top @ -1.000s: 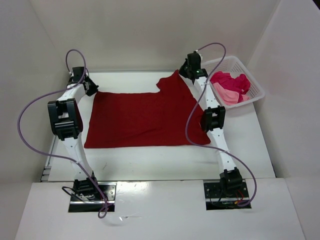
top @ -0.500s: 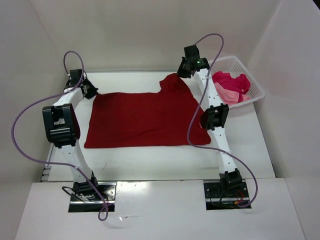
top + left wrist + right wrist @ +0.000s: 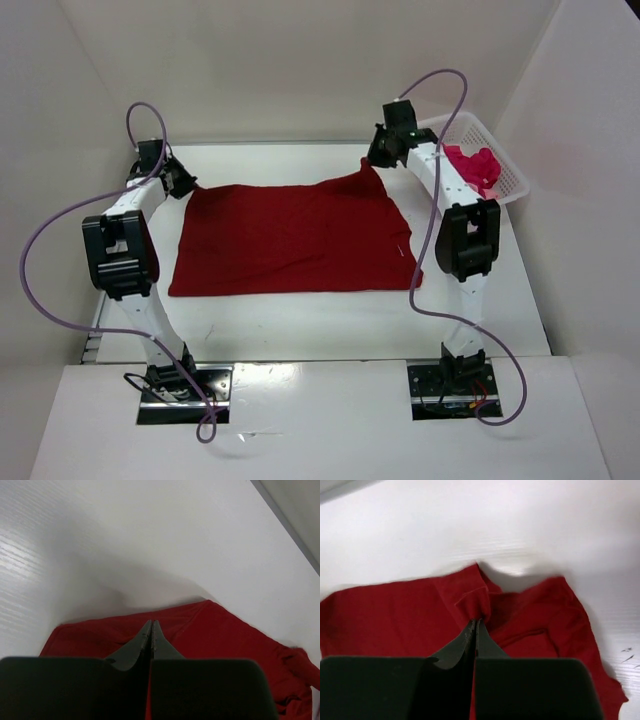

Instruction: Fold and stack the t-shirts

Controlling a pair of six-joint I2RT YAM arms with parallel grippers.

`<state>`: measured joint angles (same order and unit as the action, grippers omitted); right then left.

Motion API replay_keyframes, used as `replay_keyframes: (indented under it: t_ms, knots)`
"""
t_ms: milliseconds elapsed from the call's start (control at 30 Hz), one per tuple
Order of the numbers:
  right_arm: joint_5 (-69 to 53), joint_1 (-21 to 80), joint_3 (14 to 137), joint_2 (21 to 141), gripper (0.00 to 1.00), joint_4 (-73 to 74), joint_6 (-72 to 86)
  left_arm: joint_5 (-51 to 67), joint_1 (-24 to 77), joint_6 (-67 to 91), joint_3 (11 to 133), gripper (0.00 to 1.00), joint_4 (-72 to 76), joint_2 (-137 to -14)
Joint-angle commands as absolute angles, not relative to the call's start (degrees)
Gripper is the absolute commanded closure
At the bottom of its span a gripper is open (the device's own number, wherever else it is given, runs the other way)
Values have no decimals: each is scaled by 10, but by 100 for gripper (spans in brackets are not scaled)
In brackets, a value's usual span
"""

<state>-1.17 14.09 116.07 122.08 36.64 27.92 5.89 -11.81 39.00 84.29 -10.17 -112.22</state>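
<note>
The dark red t-shirt (image 3: pixel 290 240) lies spread across the white table. My left gripper (image 3: pixel 186 183) is shut on its far left corner; in the left wrist view the closed fingertips (image 3: pixel 151 623) rest on the red cloth (image 3: pixel 225 645), and red shows between the fingers. My right gripper (image 3: pixel 378 160) is shut on the shirt's far right corner, which is pulled up into a peak. In the right wrist view the cloth (image 3: pixel 395 615) bunches at the closed tips (image 3: pixel 478 620). A magenta-crimson shirt (image 3: pixel 478 165) lies crumpled in the basket.
A white lattice basket (image 3: pixel 512 168) stands at the back right, partly behind my right arm. White walls enclose the table on three sides. Bare table (image 3: pixel 300 320) lies between the shirt's near hem and the arm bases.
My right arm has swung to the right, dragging the shirt's far right corner outward and flattening the raised fold. The left arm shifted slightly left and then held still.
</note>
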Motion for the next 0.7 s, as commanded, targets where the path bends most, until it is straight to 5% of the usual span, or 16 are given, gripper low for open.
replay_keyframes:
  t_ms: [0,667]
  knots:
    - [-16,131,1093,1189,100,288,264,66,-120,376,832,100,-89,-1085]
    - [-11,105,669,846,100,257,316,67,-147,359,629,100,-97,-912]
